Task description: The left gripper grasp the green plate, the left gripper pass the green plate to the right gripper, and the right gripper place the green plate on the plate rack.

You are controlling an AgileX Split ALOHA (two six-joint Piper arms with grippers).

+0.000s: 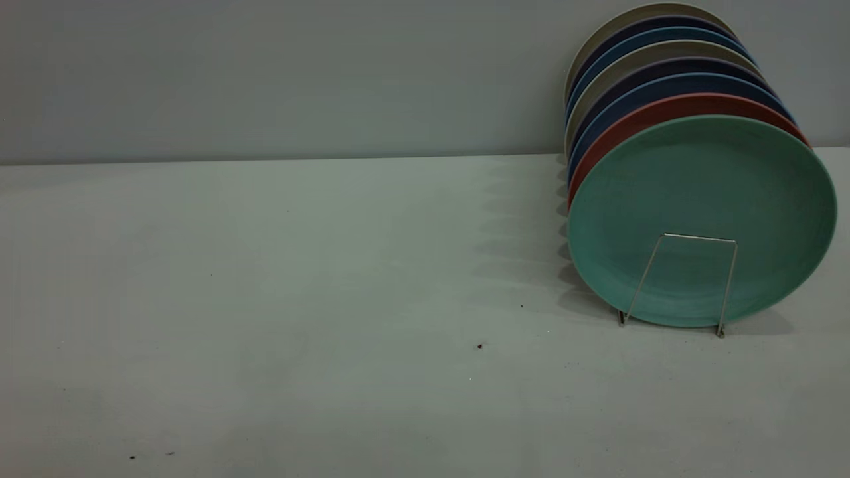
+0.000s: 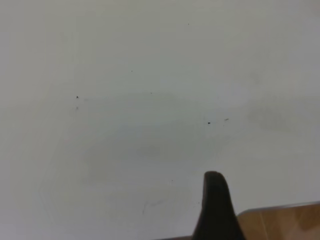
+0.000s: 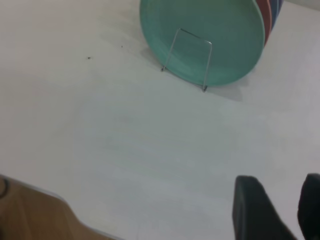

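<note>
green plate (image 1: 704, 199) parked in the plate rack (image 1: 690, 279)
Teal, round, upright on edge at the row's front (rack's last squared wire loop crosses its face), toward the table's right edge.

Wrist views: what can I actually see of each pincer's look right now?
Little. The left pincer shows one matte black finger, broad at its base and narrowing to a rounded tip. The right pincer shows two matte black fingers with blunt, squarish ends. No cables or markings show. Neither arm appears in the exterior view.
</note>
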